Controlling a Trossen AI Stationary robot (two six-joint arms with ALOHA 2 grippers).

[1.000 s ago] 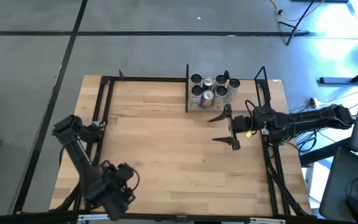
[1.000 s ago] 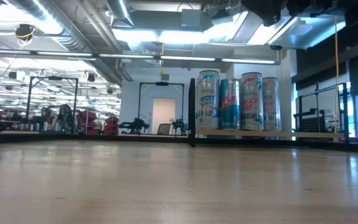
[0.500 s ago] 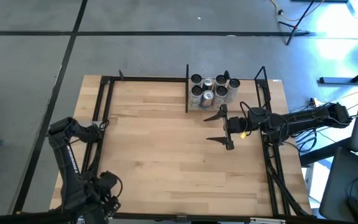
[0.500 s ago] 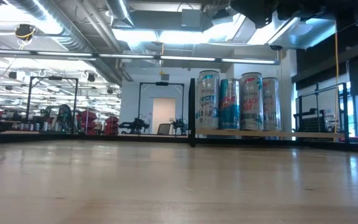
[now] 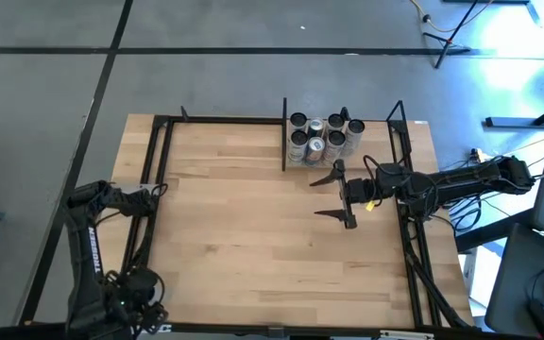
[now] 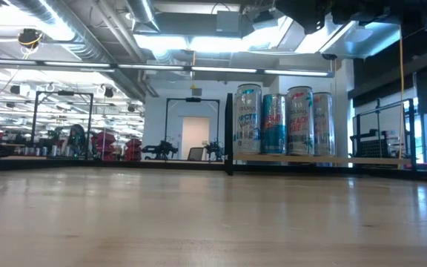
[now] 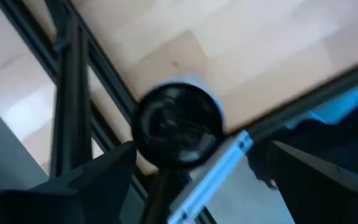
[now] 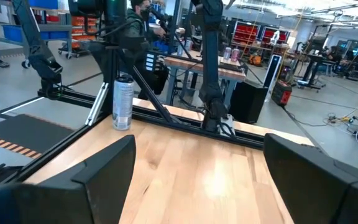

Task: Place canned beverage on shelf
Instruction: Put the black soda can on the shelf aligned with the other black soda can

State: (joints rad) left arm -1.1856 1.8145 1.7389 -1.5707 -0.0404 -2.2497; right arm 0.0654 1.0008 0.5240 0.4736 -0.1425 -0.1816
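Cans [image 5: 321, 136] stand upright in a tight cluster at the far edge of the shelf [image 5: 385, 236], the right-hand bay framed by black uprights; low view shows four side by side [image 6: 284, 122] on the board. One more can [image 8: 123, 102] stands alone at the table's far-left corner in the right wrist view, beside the frame. Right gripper [image 5: 336, 197] hovers above the open table top at approx. 6 o'clock from the cluster, near but not touching, jaws spread wide, nothing held. Left gripper [image 5: 126, 307] sits off the table's near-left corner, approx. 8 o'clock from the cans, well apart, jaws wide, empty.
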